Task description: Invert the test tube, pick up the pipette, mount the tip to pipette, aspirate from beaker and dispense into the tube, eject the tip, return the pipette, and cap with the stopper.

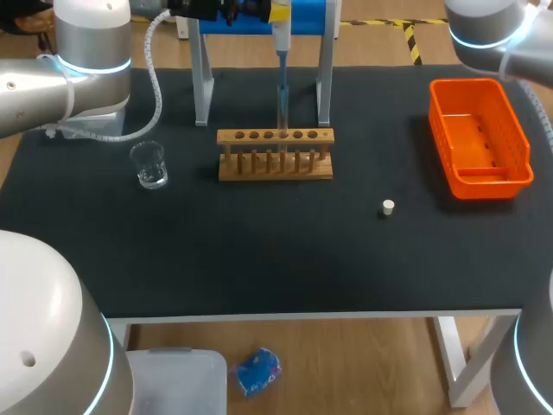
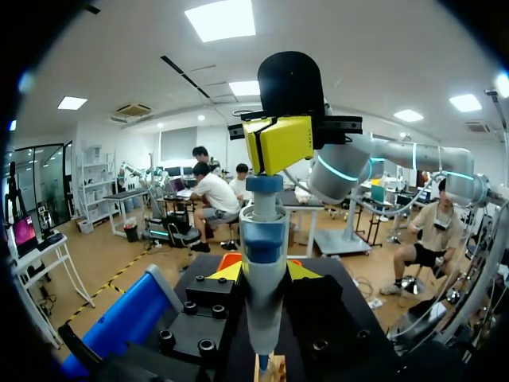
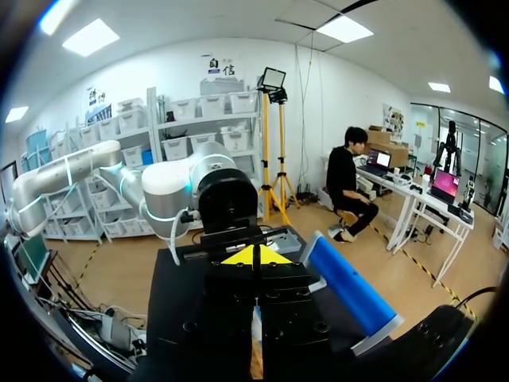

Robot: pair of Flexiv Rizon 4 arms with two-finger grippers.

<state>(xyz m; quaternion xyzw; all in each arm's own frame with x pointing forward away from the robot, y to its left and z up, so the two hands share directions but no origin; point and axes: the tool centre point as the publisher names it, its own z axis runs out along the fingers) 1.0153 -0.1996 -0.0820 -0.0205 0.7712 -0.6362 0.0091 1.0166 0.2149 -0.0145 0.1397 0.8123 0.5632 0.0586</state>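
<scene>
Clearly the dispensing step is in hand. On the left of the table [image 1: 259,251], the beaker [image 1: 149,164] stands well apart from the wooden rack [image 1: 275,166]. The test tube [image 1: 282,112] stands upright in the rack's middle. The pipette [image 2: 262,247] hangs straight above it, and its slim tip seems to reach down into the tube's mouth. The left gripper [image 2: 266,274] grips the pipette's body, one yellow tip on each side. The right gripper [image 3: 254,256], fingers pressed together and holding nothing, sits on the pipette's top as if pushing the plunger. Further right, the white stopper [image 1: 388,207] lies loose, then comes the orange tray [image 1: 494,183]. The next move likely calls for lifting the pipette straight up out of the tube, then ejecting the tip.
</scene>
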